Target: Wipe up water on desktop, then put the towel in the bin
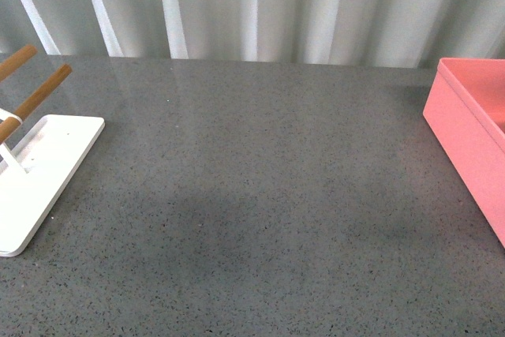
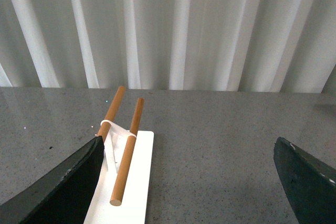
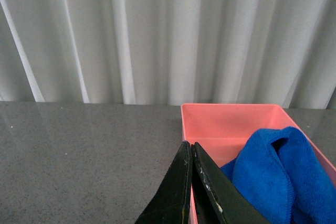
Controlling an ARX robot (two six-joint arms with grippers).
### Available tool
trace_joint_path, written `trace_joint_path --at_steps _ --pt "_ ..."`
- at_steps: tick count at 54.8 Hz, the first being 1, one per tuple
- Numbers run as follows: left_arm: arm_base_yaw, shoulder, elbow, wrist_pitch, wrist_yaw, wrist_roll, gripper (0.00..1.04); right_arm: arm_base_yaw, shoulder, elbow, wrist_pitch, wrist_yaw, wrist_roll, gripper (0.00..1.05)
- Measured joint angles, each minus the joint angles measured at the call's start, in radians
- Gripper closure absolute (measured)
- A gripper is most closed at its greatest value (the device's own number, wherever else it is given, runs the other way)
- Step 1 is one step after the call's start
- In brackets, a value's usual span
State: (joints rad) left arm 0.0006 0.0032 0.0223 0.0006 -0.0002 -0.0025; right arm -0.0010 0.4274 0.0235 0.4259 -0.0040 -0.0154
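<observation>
Fingers of the right end effector (image 3: 193, 192) are pressed together with nothing between them, hanging just over the near wall of the salmon-pink bin (image 3: 210, 121). Beside them, inside the bin, the bright blue microfibre towel (image 3: 281, 174) lies bunched against the right-hand side, already let go. Off to the other side, the left end effector (image 2: 189, 182) is spread wide and empty above the bench (image 2: 220, 145), with the white rack (image 2: 137, 182) and its two wooden rods (image 2: 126, 153) just ahead of it.

From the front view neither arm shows; only the speckled grey bench, the rack at the left edge and a corner of the bin at the right. I'd judge the job essentially finished.

What could still go awry: the closed right fingers sit very near the bin wall, so a careless retreat might knock or drag the bin. The towel's fluffy pile could also snag on a fingertip (it looks close to them) and get pulled back out.

Whether the bench is truly dry is hard to tell. A darker patch shows in the middle, but that could be shadow as easily as dampness. The bin is cut off in both views, and much of the towel runs out of frame.
</observation>
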Motion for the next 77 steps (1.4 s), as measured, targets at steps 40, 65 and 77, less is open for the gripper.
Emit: trace_joint_path --at_steps 40,65,77 --pt "0.000 0.000 0.000 0.000 0.000 0.000 0.07 0.000 -0.254 0.000 -0.249 0.000 0.005 1.01" --pt "0.000 -0.001 0.000 0.000 0.000 0.000 0.07 0.000 -0.423 0.000 -0.424 0.002 0.005 0.91" --pt "0.000 -0.001 0.000 0.000 0.000 0.000 0.07 0.000 -0.423 0.000 -0.424 0.003 0.005 0.53"
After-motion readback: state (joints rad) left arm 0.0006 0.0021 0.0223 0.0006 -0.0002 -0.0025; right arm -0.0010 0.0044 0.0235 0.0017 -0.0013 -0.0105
